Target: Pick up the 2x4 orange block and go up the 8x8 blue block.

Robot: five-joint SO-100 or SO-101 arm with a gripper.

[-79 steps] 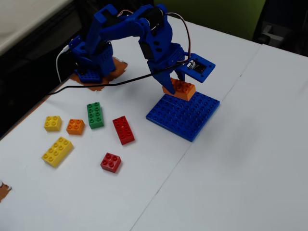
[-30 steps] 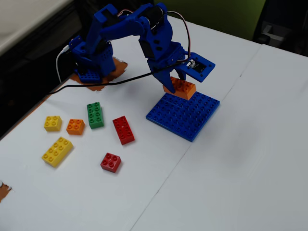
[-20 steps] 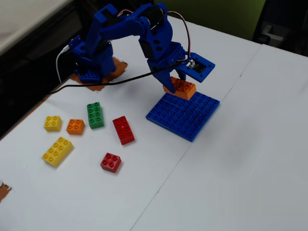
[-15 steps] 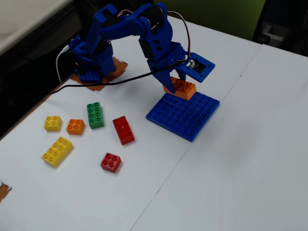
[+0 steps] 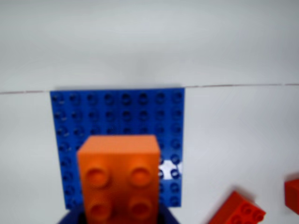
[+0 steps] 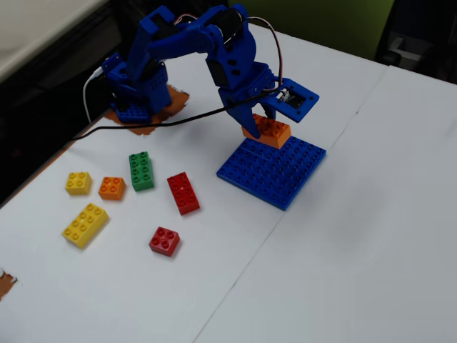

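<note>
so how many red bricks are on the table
2, both loose on the table in the fixed view: a long red brick left of the blue baseplate, and a small red brick below it. None looks hidden.

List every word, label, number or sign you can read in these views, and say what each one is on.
None can be read in either view.
The orange block in the gripper, the blue baseplate and the loose bricks on the table show only plain studs.
Any stud lettering is too small or blurred to read.
</note>
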